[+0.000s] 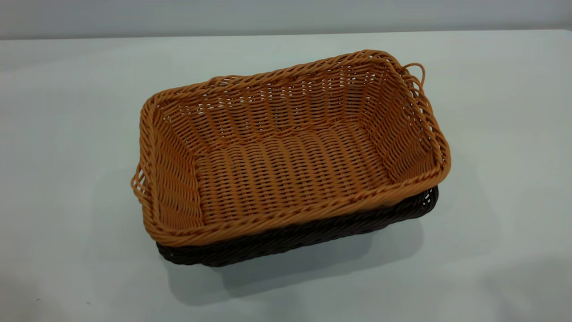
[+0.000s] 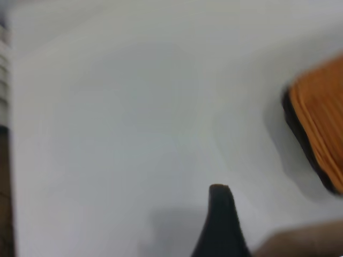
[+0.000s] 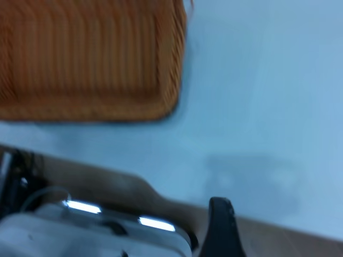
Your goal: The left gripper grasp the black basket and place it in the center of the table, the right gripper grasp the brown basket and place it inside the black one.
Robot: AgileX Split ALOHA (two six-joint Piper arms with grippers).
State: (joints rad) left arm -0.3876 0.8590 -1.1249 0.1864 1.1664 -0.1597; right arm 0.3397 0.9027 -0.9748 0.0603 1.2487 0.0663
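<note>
The brown basket sits nested inside the black basket, whose dark wall shows beneath it along the near side. Both rest in the middle of the white table. Neither gripper appears in the exterior view. In the left wrist view a blurred dark part of my left gripper hangs over bare table, well apart from the brown basket and the black basket under it. In the right wrist view my right gripper is near the table's edge, clear of the brown basket.
The table's edge runs close to the right gripper, with a grey-white device with lit strips beyond it. Another table edge shows in the left wrist view. White tabletop surrounds the stacked baskets on all sides.
</note>
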